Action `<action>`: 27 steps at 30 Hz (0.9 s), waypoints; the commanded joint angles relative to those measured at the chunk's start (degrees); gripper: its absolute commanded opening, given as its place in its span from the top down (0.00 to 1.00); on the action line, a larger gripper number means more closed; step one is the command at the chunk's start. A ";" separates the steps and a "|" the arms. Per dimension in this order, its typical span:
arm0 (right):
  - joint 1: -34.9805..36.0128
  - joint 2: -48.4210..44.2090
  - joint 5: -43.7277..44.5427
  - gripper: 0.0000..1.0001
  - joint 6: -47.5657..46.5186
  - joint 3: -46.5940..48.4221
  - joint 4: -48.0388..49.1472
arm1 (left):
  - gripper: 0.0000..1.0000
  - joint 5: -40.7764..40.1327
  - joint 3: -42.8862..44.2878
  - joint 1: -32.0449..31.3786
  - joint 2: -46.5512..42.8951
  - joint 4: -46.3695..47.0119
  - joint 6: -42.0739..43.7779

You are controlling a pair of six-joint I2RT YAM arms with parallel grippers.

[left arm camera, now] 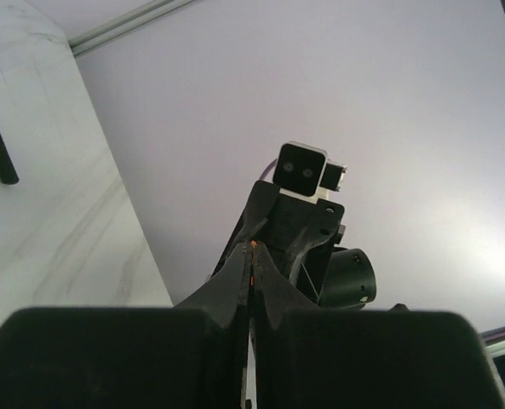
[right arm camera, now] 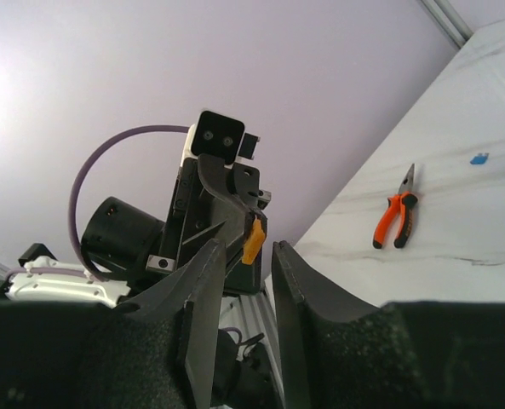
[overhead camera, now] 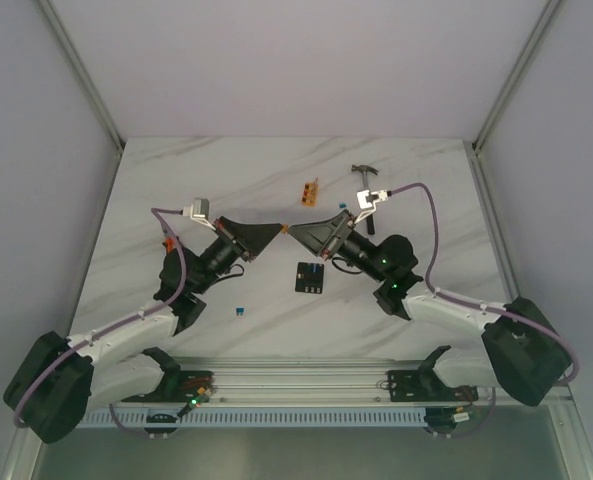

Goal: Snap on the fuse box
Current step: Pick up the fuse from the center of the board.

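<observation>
We can read no text, label, brand or number in any of the three views (fine print would be lost at this sharpness). In the upper middle of the overhead frame, the small orange block [overhead camera: 310, 189] carries a few dark marks, but we cannot tell whether they are letters. Near the centre of the same frame, the fuse box [overhead camera: 310, 277] shows tiny coloured specks on its top face, too small for us to make out any figures.
</observation>
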 commanded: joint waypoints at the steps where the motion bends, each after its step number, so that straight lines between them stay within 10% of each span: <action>1: -0.19 1.46 -0.16 0.66 2.58 -0.73 7.98 | 1.00 0.67 -0.80 -0.75 0.06 6.20 -1.92; 27: -0.20 1.46 -1.97 1.00 1.52 -0.47 5.32 | 0.90 -1.14 -1.97 -2.26 0.50 4.05 -1.27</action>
